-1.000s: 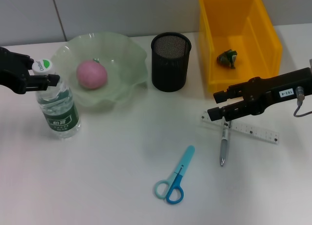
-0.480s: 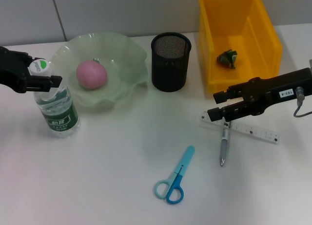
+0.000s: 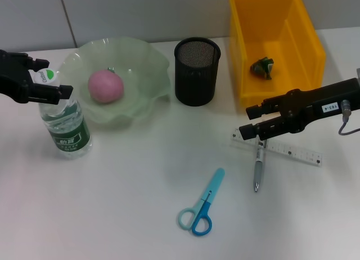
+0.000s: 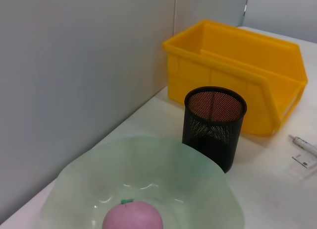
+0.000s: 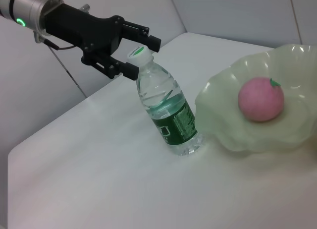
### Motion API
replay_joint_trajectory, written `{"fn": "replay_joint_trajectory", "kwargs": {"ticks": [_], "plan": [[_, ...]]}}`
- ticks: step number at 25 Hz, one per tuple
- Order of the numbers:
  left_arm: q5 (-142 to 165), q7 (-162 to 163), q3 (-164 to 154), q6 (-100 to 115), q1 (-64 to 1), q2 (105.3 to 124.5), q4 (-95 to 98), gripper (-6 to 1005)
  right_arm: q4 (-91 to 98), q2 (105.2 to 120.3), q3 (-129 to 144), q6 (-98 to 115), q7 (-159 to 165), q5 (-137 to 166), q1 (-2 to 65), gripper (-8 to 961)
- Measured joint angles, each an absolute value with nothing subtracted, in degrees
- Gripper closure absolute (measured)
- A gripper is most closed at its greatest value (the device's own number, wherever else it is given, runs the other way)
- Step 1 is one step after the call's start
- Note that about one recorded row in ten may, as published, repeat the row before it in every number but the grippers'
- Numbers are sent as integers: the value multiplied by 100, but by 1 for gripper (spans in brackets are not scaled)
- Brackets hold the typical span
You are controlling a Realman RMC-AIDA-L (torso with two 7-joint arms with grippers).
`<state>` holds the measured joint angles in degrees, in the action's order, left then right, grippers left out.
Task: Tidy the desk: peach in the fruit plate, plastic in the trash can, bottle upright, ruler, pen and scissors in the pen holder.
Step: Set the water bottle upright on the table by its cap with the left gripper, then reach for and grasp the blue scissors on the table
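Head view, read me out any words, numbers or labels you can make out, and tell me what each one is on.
"103-4", or close to it: white tag on the right arm.
Bottle cap: green logo, not readable.
Bottle green label: white print, too blurred.
Ruler: scale marks only, numbers too small.
Nothing else carries text.

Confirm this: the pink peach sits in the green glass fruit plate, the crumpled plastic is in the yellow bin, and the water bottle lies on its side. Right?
One error: the clear water bottle stands upright, shown in the head view. The pink peach in the green glass plate and plastic in the yellow bin are correct.
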<state>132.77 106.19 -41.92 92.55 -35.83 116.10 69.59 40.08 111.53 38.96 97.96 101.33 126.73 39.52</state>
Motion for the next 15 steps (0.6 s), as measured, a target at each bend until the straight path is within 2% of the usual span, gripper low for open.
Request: {"fn": "replay_joint_trajectory", "kwargs": {"ticks": [7,13,15], "plan": [[12962,10581,-4115,9259,-3519,11606,6999,151,4008,11153,3893,9773,10120,12673,3951,161],[11219,10449,-3926,9382,-3199,11431,6968,150,4004,11166,3893,9750,10094,12674,3945,161],[10802,10297,-3922,9477,-3107,11423,6960,150,4006,11170,3893,9747,10088,12674,3941,161]]}}
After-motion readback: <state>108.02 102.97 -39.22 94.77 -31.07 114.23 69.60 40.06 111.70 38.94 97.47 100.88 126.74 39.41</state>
